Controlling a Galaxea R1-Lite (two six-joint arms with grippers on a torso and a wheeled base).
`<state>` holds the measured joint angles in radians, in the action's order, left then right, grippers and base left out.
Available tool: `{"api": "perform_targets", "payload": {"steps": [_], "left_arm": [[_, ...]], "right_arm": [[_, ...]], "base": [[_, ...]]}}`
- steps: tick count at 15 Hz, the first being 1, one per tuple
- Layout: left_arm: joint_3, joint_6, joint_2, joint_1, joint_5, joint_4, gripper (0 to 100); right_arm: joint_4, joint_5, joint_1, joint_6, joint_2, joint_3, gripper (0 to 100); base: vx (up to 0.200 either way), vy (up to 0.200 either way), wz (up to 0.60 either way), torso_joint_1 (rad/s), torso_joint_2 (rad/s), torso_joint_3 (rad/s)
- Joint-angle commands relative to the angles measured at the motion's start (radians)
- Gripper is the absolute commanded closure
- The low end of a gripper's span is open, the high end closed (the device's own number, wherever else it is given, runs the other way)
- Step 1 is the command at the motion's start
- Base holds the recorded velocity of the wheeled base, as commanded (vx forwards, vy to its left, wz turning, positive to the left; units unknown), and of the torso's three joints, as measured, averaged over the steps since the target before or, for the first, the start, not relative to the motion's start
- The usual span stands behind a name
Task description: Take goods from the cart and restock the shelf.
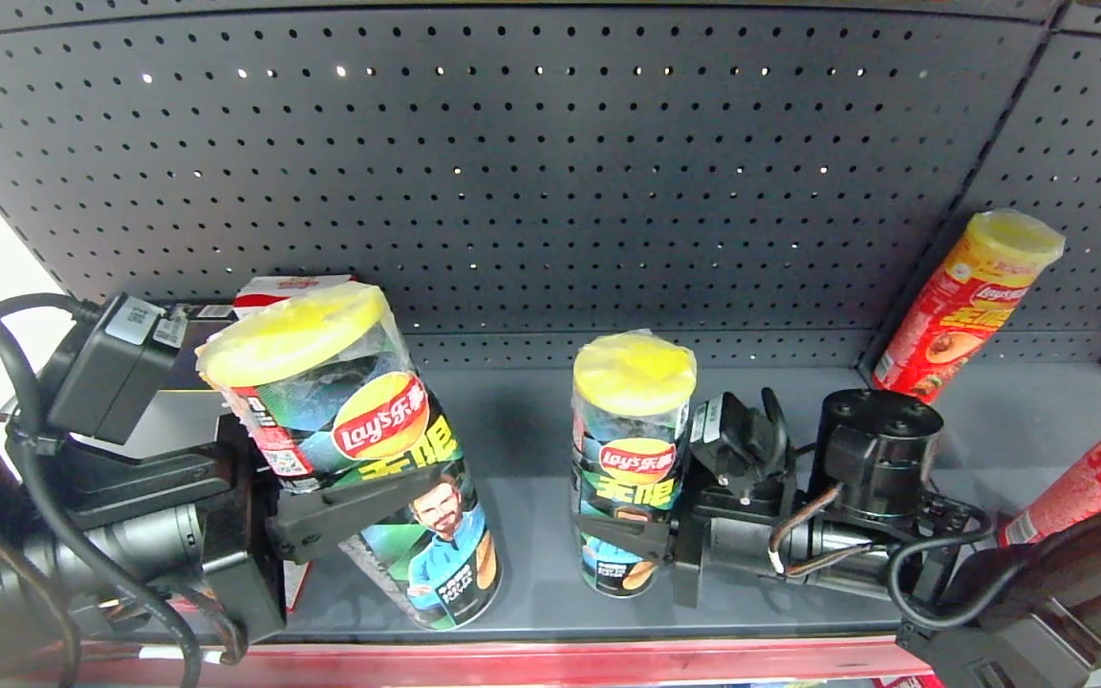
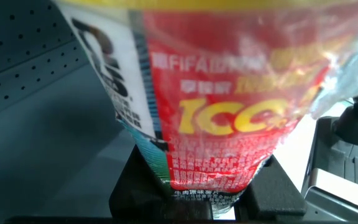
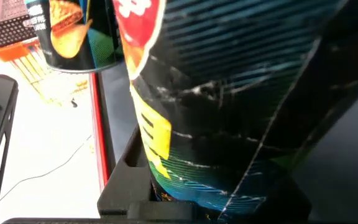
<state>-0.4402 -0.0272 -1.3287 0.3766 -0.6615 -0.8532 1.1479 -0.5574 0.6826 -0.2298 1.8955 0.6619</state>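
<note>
Shelf (image 1: 531, 420) first: grey deck, perforated back panel (image 1: 512, 191), red lip (image 1: 512, 659) along the near edge. Both cans I'm holding are over the middle stretch.

Left can (image 1: 359, 449): yellow lid, tilted with the top leaning left, base down at the near edge by the lip. Left gripper (image 1: 359, 511) comes in from the left, jaws clamped across the lower body. In the left wrist view the can (image 2: 229, 124) sits wedged between them. I can't tell if the base bears on the deck, so I'd call it not placed yet. The low side grip lets the base lead in. It needs righting before I let go, or it tips over the lip.

Right can (image 1: 632, 449): same kind, upright, right of the first and apart from it. Right gripper (image 1: 622, 535) comes in from the right, jaws clamped low on it, confirmed in the right wrist view (image 3: 241, 112). The base looks seated, so I judge it close to release.

Red can (image 1: 966, 306) leans on the back panel at far right, well apart. Second red can (image 1: 1081, 487) lies tilted at the right edge, near my right arm, so I'd watch the pull-out path.

Small box (image 1: 288, 285) sits at the back behind the left can and limits how far I can push it in.
</note>
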Motion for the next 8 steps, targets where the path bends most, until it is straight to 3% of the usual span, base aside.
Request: {"api": "perform_targets", "payload": {"steps": [1, 3, 4, 8], "left_arm": [[0.006, 0.000, 0.002, -0.010, -0.001, -0.003, 100], [0.005, 0.000, 0.002, -0.010, -0.001, -0.001, 100], [0.003, 0.000, 0.002, -0.010, -0.001, -0.001, 100], [0.003, 0.000, 0.003, -0.010, -0.001, -0.003, 100]], "right_arm": [[0.001, 0.001, 0.005, 0.000, 0.007, -0.013, 100], [0.012, 0.002, 0.006, -0.006, 0.005, -0.041, 100], [0.012, 0.004, 0.005, -0.028, 0.005, -0.044, 0], [0.013, 0.005, -0.006, -0.043, -0.013, -0.076, 0]], "base": [[0.000, 0.000, 0.00, 0.000, 0.00, 0.000], [0.000, 0.000, 0.00, 0.000, 0.00, 0.000], [0.000, 0.000, 0.00, 0.000, 0.00, 0.000], [0.000, 0.000, 0.00, 0.000, 0.00, 0.000]]}}
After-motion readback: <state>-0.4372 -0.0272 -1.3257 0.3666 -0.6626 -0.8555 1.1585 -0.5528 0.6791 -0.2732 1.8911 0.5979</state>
